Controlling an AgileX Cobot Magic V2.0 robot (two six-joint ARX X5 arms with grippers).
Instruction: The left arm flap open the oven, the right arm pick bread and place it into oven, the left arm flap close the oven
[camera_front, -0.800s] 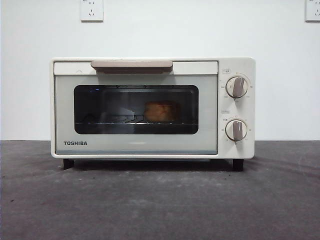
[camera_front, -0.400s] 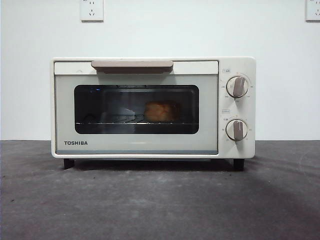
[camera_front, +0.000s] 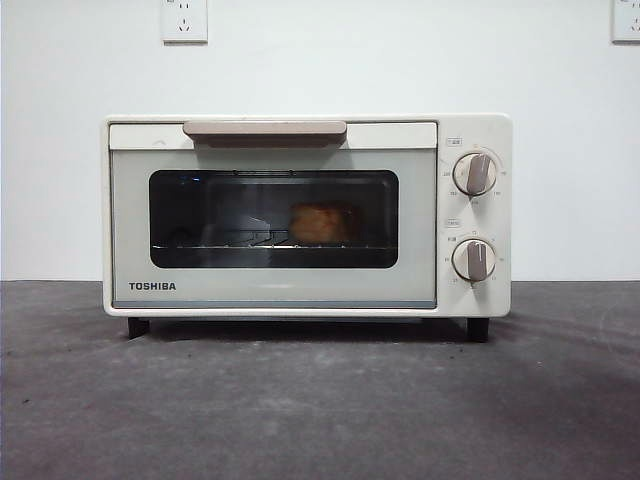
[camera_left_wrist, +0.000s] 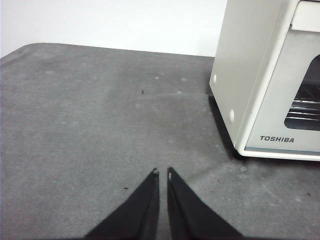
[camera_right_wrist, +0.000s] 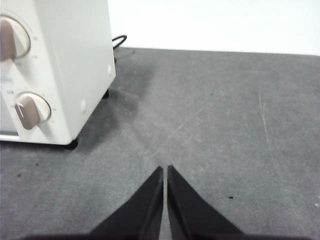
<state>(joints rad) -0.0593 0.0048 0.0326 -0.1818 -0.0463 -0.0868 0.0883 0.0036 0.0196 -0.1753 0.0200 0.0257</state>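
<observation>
The bread (camera_front: 320, 223) sits on the rack inside the oven (camera_front: 306, 215), and the door is shut, so all 3 steps look finished. The left claw (camera_left_wrist: 162, 173) and the right claw (camera_right_wrist: 164, 168) are both clenched, empty, above the desk (camera_front: 320, 400) beside the oven. No further move seems needed.

Cream oven (camera_front: 306, 215) upright, door shut; golden bread (camera_front: 319, 223) inside on rack, right of centre.

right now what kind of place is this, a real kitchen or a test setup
Most likely a test bench, not a kitchen. A lone TOSHIBA oven, bread inside, stands on a dark grey mat before a bare white wall with sockets; no counters or sink show.
</observation>
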